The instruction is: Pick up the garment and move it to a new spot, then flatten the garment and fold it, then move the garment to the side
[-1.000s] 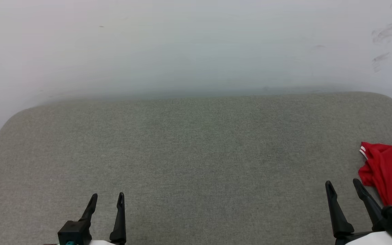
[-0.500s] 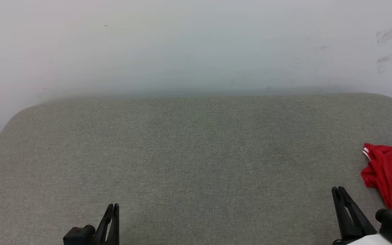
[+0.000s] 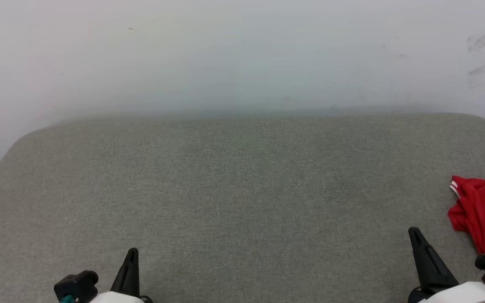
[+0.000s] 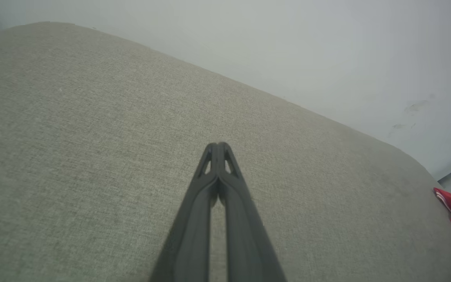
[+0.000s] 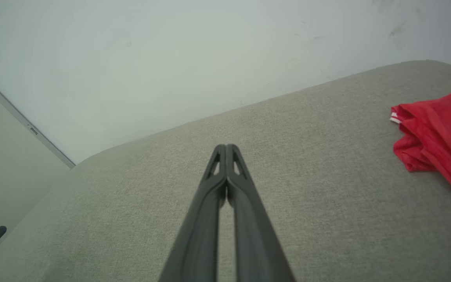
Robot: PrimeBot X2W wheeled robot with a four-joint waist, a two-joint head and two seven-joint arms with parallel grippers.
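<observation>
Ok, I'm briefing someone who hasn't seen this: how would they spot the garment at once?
Find the grey-green fabric cushion against the pale wall. At its right edge, beyond the right gripper, lies a crumpled bright red jersey shirt. Its vivid red and white-striped trim stand out from the plain fabric.

Head view: garment [image 3: 484,210] cut off by R edge, full shape can't tell; same in both wrist views. Bases of left pincer [image 3: 132,252] & right pincer [image 3: 414,232] cut by bottom edge.
</observation>
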